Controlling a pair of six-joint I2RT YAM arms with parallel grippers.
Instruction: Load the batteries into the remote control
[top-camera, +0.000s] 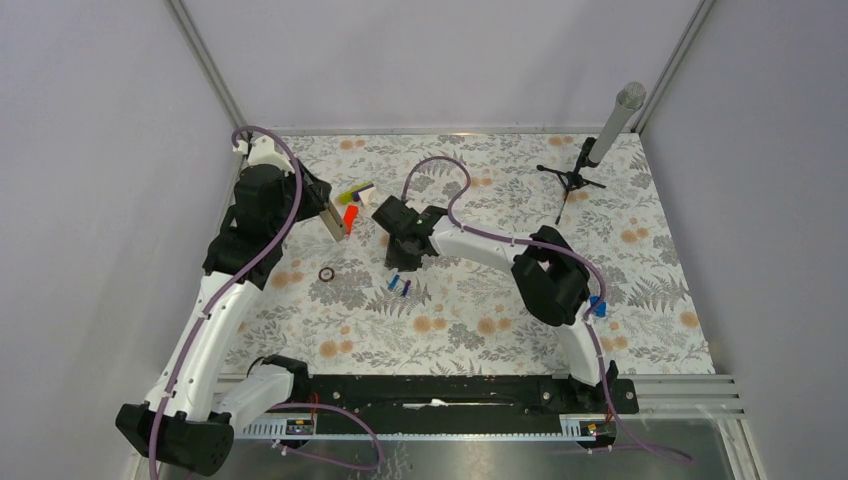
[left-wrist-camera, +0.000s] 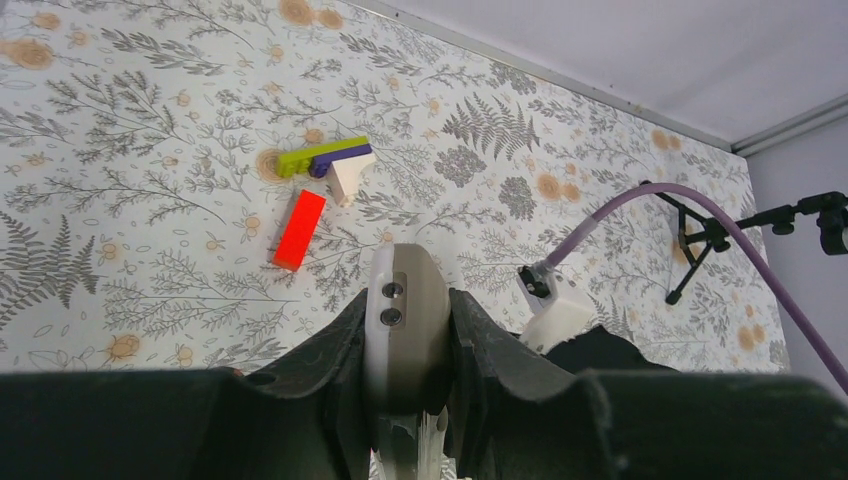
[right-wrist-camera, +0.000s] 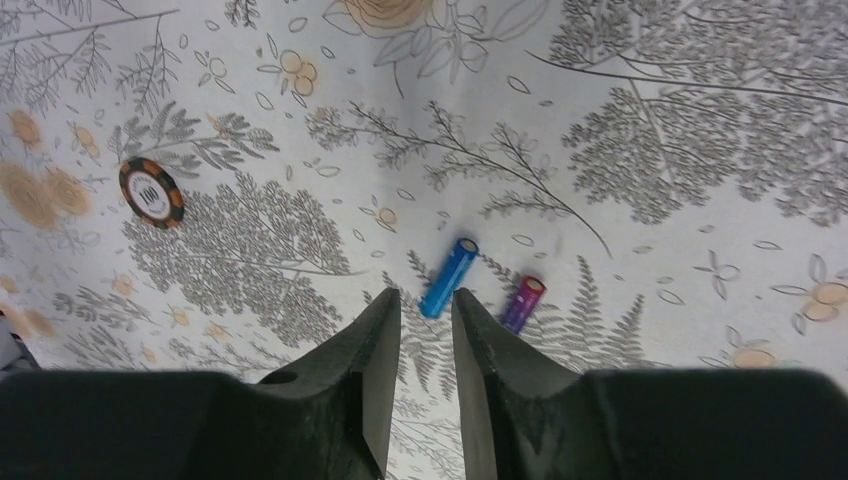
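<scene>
My left gripper (left-wrist-camera: 408, 330) is shut on the remote control (left-wrist-camera: 405, 335), a slim white and grey-tan handset held edge-up above the table; it also shows in the top view (top-camera: 333, 217). Two small batteries lie on the mat near the middle (top-camera: 400, 286). In the right wrist view one is blue (right-wrist-camera: 448, 277) and the other looks purple with a red end (right-wrist-camera: 522, 303). My right gripper (right-wrist-camera: 427, 297) is open and empty, hovering just above them, its tips close to the blue battery's near end. It also shows in the top view (top-camera: 400, 262).
An orange-red block (left-wrist-camera: 299, 229) and a green, purple and white piece (left-wrist-camera: 330, 162) lie beyond the left gripper. A dark ring token (right-wrist-camera: 152, 193) lies left of the batteries. A small black tripod stand (top-camera: 578, 172) stands at the back right.
</scene>
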